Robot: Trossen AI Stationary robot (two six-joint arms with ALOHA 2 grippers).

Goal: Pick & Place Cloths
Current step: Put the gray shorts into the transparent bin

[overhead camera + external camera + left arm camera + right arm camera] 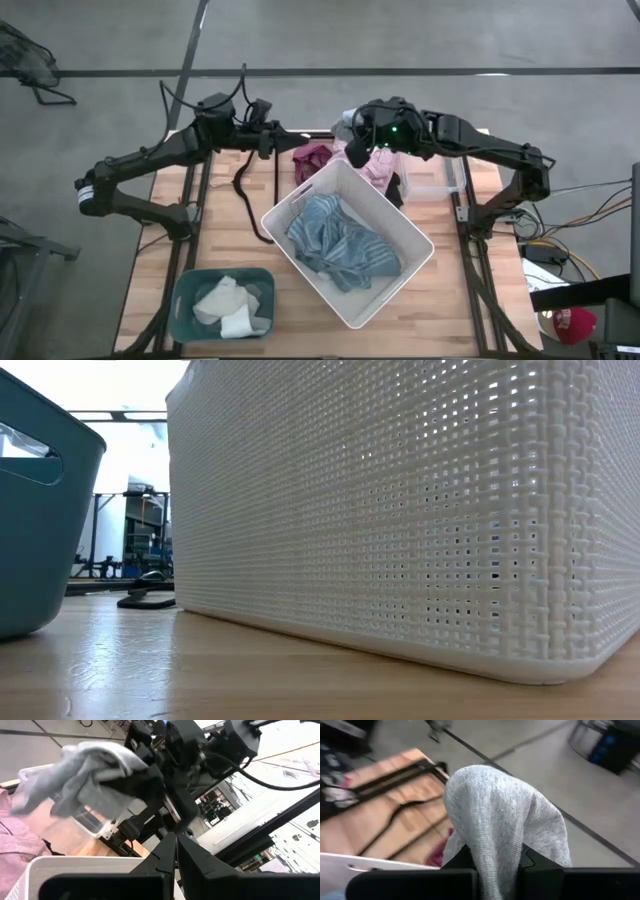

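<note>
Right gripper (492, 862) clamped on the grey cloth (505, 815), fabric bunched up and draped over both fingers; in the left wrist view the same grey cloth (92, 772) hangs from the right arm's end, lifted off the table. Left gripper (176, 852) fingers pressed together, nothing between them, pointing toward the right arm. From above, the right gripper (358, 140) sits at the far edge of the table just beyond the far corner of the white basket (405, 275), arm folded in from the right side; left gripper (285, 142) near the far edge too, arm stretched across from the left. Pink cloth (378, 170) lies against the basket's far rim under the right gripper, maroon cloth (312, 158) just beside it on the wood, between the two grippers. Blue striped cloth (340, 245) fills the white basket. Teal bin (185, 300) at the near left corner holds the cream-white cloth (228, 305). Clear plastic box (440, 178) right of the pink cloth. Black cable (245, 200) loops on the table left of the basket. Low view is blocked by the basket wall (400, 510) and the teal bin (40, 530).
</note>
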